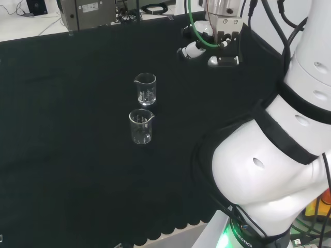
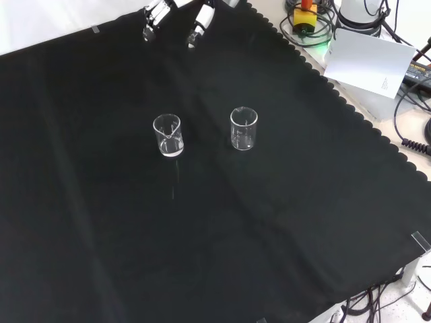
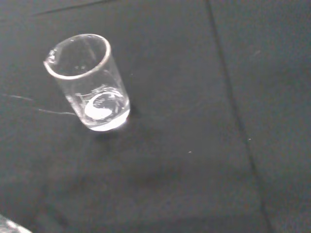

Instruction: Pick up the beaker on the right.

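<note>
Black cloth (image 2: 283, 222) covers most of the bench, and my own big white arm (image 1: 279, 155) fills the right of the head view. My hand (image 1: 199, 47) hangs above the far right part of the cloth in that view, and in the front view its fingertips (image 2: 196, 27) poke in at the top edge. The fingers look fairly straight and relaxed, and they hold nothing.

As I judge it, the task has hardly begun: nothing is lifted, and the hand is well apart from both glasses. What is left is everything that matters (the reach, closing round the glass, and the lift).

Two small clear beakers stand upright on the cloth, near each other but not touching. In the front view they sit side by side, the left beaker (image 2: 168, 135) and the right beaker (image 2: 244, 128); in the head view they line up one behind the other, with the near one (image 1: 141, 125) in front of the far one (image 1: 145, 89). Going by the front view, the right beaker is my target, though the task's "right" may be meant from another side.

The wrist view looks down on one beaker (image 3: 90, 82), its pouring lip showing at the rim. One beaker holds a little clear liquid; the other looks empty to me, though I can't rule out a trace of liquid.
</note>
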### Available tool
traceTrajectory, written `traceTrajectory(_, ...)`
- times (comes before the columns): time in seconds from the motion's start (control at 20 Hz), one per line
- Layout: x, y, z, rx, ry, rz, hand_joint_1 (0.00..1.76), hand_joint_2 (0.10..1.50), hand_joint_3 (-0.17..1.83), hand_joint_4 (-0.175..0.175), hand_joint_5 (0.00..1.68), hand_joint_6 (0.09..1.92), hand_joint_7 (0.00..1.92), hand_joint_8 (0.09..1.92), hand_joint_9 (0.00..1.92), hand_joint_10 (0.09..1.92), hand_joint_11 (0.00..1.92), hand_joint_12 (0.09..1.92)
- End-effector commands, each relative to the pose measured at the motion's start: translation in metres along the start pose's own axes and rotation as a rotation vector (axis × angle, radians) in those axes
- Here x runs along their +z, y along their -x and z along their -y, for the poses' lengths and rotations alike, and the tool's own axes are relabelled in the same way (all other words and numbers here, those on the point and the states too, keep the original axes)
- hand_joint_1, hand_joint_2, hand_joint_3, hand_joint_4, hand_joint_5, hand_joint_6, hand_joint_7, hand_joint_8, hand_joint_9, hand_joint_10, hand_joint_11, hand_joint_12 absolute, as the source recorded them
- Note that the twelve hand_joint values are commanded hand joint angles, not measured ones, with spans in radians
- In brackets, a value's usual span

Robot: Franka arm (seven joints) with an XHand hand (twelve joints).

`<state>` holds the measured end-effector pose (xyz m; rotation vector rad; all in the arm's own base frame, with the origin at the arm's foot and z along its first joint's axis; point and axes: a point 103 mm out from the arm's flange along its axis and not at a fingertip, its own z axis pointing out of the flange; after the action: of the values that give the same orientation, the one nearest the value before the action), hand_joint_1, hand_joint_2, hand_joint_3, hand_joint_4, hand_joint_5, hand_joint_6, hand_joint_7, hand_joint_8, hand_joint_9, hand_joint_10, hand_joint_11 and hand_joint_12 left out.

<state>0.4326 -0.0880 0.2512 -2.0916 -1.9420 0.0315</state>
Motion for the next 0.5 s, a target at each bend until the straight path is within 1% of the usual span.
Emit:
traceTrajectory(0.05, 0.046, -0.014, -0.078, -0.109, 0.042, -0.12, 0.73, 1.06, -0.17, -0.033, 0.35, 0.09, 0.16, 0.61, 0.32, 0.66, 0.05, 1.38)
traceTrajectory(0.3, 0.07, -0.022, -0.096, -0.137, 0.005, -0.151, 0.74, 1.04, -0.17, -0.033, 0.34, 0.09, 0.16, 0.61, 0.32, 0.66, 0.06, 1.38)
traceTrajectory(0.5, 0.085, -0.026, -0.105, -0.151, -0.007, -0.166, 0.74, 1.03, -0.17, -0.033, 0.34, 0.09, 0.18, 0.62, 0.34, 0.66, 0.07, 1.38)
